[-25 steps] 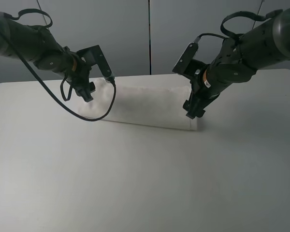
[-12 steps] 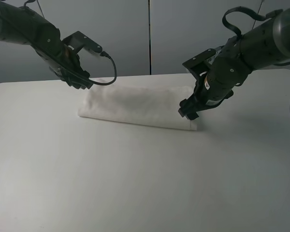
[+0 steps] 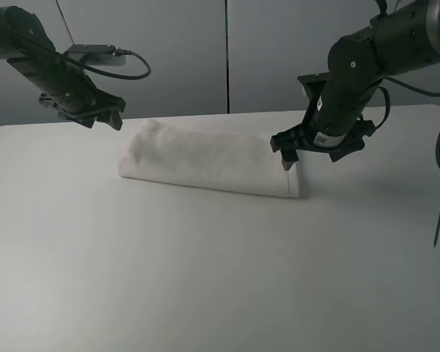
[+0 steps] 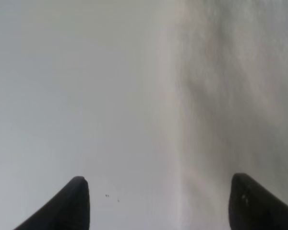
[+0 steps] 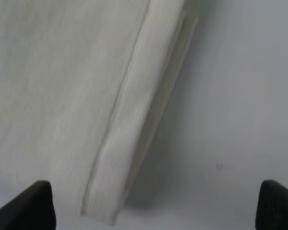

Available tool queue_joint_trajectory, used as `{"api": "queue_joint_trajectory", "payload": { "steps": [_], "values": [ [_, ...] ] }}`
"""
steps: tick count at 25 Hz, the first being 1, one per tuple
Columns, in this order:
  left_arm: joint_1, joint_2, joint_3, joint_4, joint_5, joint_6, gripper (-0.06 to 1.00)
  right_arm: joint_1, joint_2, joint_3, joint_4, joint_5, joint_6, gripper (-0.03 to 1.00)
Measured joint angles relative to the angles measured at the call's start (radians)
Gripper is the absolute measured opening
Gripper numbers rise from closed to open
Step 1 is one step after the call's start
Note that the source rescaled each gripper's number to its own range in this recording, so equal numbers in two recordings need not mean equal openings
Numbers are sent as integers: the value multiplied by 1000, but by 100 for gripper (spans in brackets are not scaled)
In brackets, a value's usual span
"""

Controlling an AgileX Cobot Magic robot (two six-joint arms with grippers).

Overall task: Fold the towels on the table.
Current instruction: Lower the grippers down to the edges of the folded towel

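From the high camera the towel [image 3: 205,158] lies as a long, plump folded strip across the far half of the table [image 3: 205,286], with open tabletop all round it. The left gripper [image 3: 101,117] hangs just beyond the towel's left end, clear of the cloth, and the right gripper [image 3: 315,150] hangs over the right end; from here neither has hold of anything. The left wrist view adds what the high camera cannot: the left gripper [image 4: 165,206] has its jaws standing wide apart and empty, straddling the line where the fluffy towel [image 4: 230,96] meets the bare table [image 4: 62,96], though the cloth there is a soft blur with no hem to be made out. The right wrist view is the sharper one. The right gripper [image 5: 153,206] is likewise spread wide and holding nothing, and between its tips run the woven border band [image 5: 144,96] and a second layer's edge [image 5: 177,62] peeping out beneath, on the table [image 5: 240,120]; no label shows in any view. I judge the towel light, limp and grippy rather than slippery, apt to sag and drag its layers askew, so it is best pinched at the end corners, through both layers, on the firmer band.
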Motion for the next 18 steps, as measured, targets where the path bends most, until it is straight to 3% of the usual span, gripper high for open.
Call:
{"api": "queue_joint_trajectory", "payload": {
  "steps": [4,10,18],
  "values": [
    [6,22,-30,-43,46,4,74,-37,0,-31,127,46,-92,90],
    [6,168,-226,-114,186,-25,70,-61,0,-37,154,103,-120,90],
    [6,281,-404,-122,258,-55,88,-61,4,-38,151,110,-149,100]
  ]
}}
